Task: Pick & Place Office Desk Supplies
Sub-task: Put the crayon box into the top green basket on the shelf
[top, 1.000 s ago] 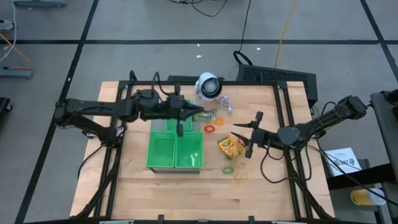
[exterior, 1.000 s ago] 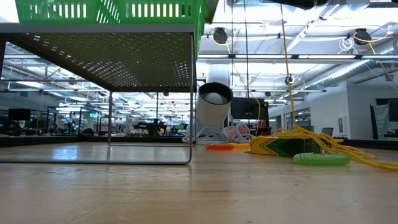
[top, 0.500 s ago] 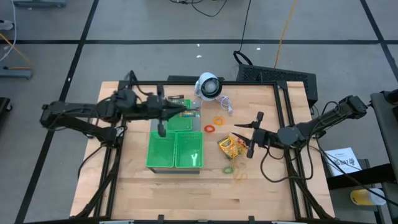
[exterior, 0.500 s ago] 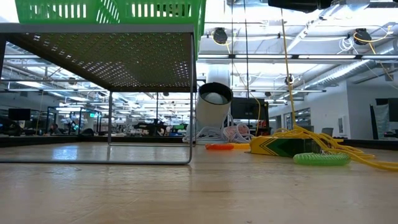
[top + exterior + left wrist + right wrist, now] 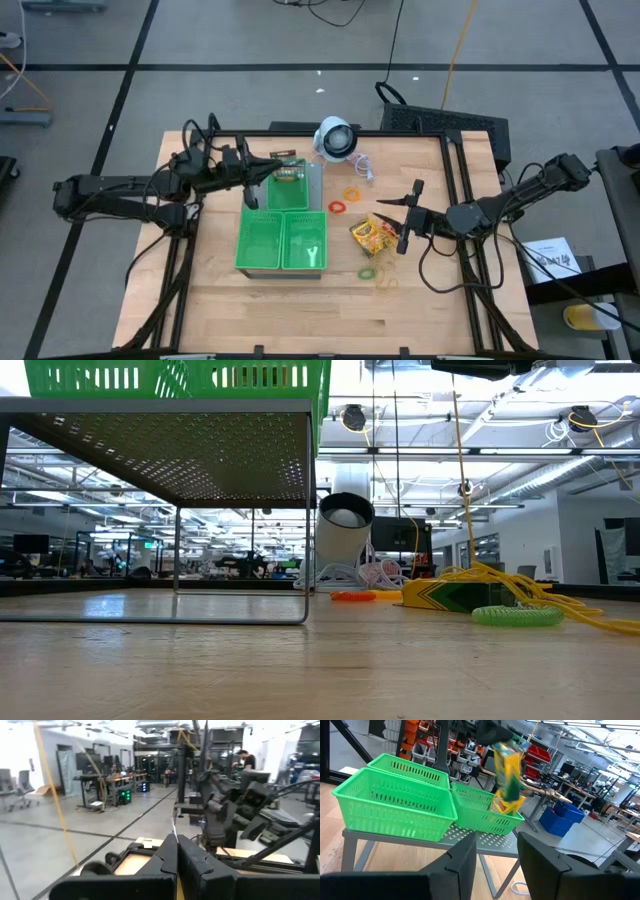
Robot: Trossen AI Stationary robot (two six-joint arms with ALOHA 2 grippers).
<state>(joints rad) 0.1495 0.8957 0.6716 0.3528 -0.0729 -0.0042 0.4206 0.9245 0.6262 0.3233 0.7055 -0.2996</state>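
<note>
A yellow-and-green crayon box shows tilted on end over the far green tray. Another crayon box lies flat on the table. Rubber bands lie on the wood: orange, red, green and tan. My left gripper is shut, with the tilted box hanging from it. My right gripper hovers open beside the lying box.
Several green trays sit on a grey perforated stand. A white round device with a coiled cord stands at the table's far edge. Bare wood lies along the near edge. A person is far off in the room.
My left arm has drawn back toward the table's left edge, its gripper passing from the stand's right side to its far left corner. The crayon box that was at its fingertips has travelled left with it and now shows over the far tray.
</note>
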